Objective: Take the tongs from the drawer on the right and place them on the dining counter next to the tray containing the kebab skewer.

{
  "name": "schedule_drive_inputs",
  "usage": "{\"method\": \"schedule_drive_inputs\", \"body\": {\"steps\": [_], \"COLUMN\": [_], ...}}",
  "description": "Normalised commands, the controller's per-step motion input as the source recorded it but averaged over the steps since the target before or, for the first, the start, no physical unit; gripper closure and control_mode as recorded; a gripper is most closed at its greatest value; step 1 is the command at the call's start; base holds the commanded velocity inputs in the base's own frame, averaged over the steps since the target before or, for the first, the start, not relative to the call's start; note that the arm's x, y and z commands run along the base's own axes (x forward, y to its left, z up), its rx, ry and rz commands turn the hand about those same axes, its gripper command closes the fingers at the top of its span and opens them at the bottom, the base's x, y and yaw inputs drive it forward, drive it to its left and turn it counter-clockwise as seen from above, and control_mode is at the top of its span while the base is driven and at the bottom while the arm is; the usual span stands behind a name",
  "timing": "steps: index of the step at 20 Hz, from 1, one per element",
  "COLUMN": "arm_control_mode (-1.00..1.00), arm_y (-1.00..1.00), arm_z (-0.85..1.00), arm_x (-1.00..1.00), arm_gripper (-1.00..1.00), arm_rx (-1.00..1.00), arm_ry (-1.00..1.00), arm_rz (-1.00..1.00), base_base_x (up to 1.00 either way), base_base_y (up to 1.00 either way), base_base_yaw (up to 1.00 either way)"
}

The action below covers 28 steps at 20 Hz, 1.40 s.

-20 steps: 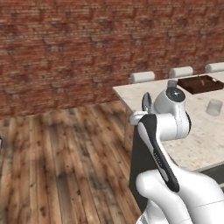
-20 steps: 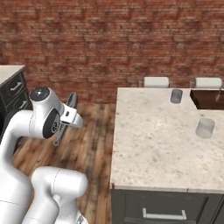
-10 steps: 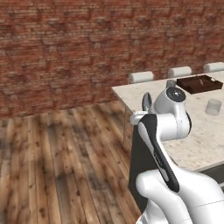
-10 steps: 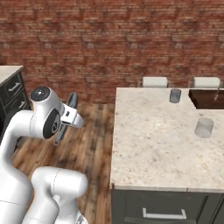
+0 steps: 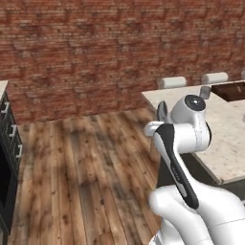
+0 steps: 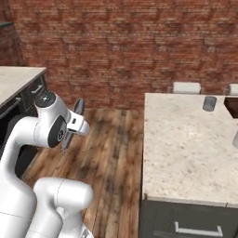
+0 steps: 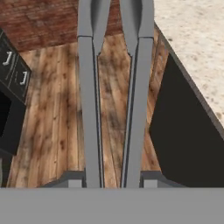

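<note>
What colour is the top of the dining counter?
Beige speckled stone top of the large rectangular dining counter; the right base view shows it best.

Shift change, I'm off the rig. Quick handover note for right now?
Pincer: shut on the tongs, both arms running out ahead of the fingers over the wood floor.
Dining counter: to the arm's right; a corner of the tray shows at its far end.
Done: tongs picked up and being carried.
Left: reach the counter, set the tongs beside the tray, release.
</note>
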Motion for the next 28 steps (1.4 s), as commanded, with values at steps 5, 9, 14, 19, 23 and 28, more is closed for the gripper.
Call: {"method": "schedule_drive_inputs", "body": {"steps": [5,9,14,19,23,28], "arm_control_mode": [1.0,1.0,1.0,1.0,1.0,1.0], "arm_y": [0.0,0.0,0.0,0.0,0.0,0.0], "arm_z": [0.0,0.0,0.0,0.0,0.0,0.0], "arm_x": [0.0,0.0,0.0,0.0,0.0,0.0], "arm_gripper": [1.0,1.0,1.0,1.0,1.0,1.0], "arm_rx": [0.0,0.0,0.0,0.0,0.0,0.0], "arm_ry": [0.0,0.0,0.0,0.0,0.0,0.0], "arm_rz": [0.0,0.0,0.0,0.0,0.0,0.0], "base_base_x": [0.68,1.0,1.0,0.96,0.78,0.42], "base_base_y": [0.14,0.0,0.04,0.01,0.16,0.32], "base_base_yaw": [0.12,0.04,0.01,-0.02,-0.16,-0.3]}}
